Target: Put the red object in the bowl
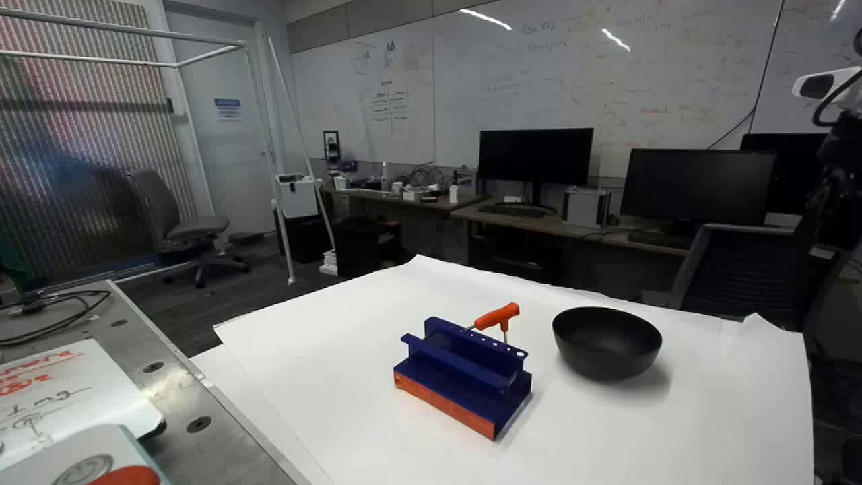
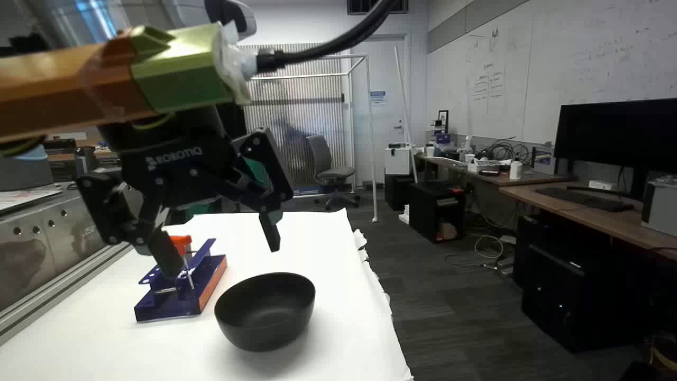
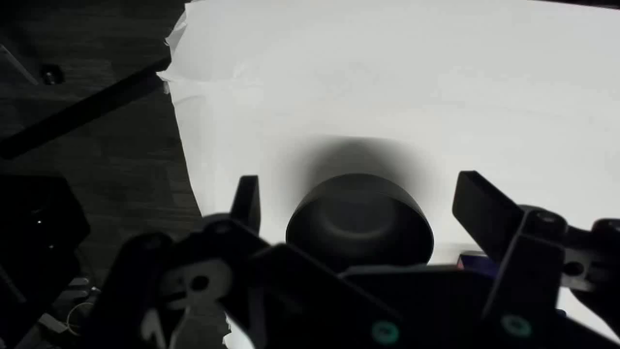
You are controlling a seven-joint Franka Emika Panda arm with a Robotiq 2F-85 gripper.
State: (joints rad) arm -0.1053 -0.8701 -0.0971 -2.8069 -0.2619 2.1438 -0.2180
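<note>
Red object (image 1: pixel 497 316) sits in the blue rack (image 1: pixel 461 377); T-shaped handle up above the row of holes, thin metal shaft running down from it; bowl (image 1: pixel 599 357) stands upright, black, beside the rack and apart from it. Surface is white paper (image 1: pixel 323 397), rough and curling along its edges; metal bench (image 1: pixel 229 448) with bolt holes runs along one side. Room around us: whiteboard (image 1: pixel 606 87) with faint scribbles; dark-screened monitors (image 1: pixel 535 155) on wooden desks (image 2: pixel 597 219); grey office chair (image 1: pixel 199 227) near a corrugated panel (image 2: pixel 296 100); white pipe frame (image 1: pixel 135 30); dark floor (image 2: pixel 455 317). Arm (image 2: pixel 143 13) comes in at the top left of an exterior view, orange-and-green wrapped piece (image 2: pixel 121 79) on it, black cable (image 2: pixel 328 45) running off; gripper (image 2: pixel 222 258) hangs raised over the paper side, pointing down, a bit tilted; fingers (image 3: pixel 484 213) spread well apart. One finger covers part of the rack in that view, overlap by line of sight only; wrist view has the bowl between the fingertips; can't tell from here whether it's directly underneath.
</note>
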